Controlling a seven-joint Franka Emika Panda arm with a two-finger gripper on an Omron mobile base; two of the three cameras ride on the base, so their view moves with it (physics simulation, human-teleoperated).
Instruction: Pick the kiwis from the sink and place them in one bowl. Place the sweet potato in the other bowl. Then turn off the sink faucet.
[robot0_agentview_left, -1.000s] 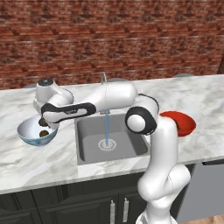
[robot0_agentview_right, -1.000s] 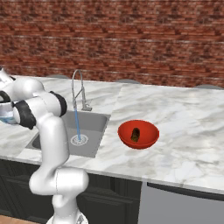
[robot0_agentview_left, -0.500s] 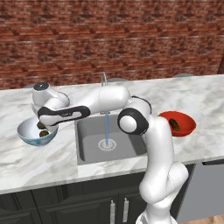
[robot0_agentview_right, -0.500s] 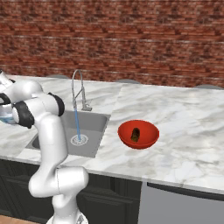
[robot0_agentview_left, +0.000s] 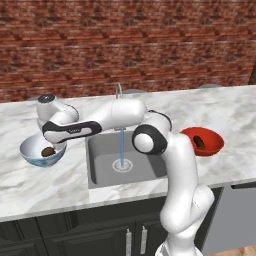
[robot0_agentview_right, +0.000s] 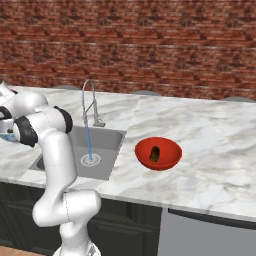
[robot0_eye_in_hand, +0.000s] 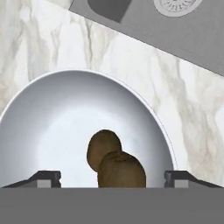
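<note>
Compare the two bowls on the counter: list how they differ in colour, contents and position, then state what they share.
Colour: the white bowl is white inside with a pale blue outside; the red bowl is glossy red throughout.
Contents: the white bowl holds two kiwis; the red bowl holds one sweet potato.
Position: in the left base view the white bowl sits left of the sink, the red bowl right.
Shared: both are round, upright, similar in size.

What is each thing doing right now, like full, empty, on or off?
Faucet: on, water running.
Sink: no food in it.
White bowl: holds two kiwis.
Red bowl: holds the sweet potato.
Gripper: fingers open, over the white bowl, holding nothing.
</note>
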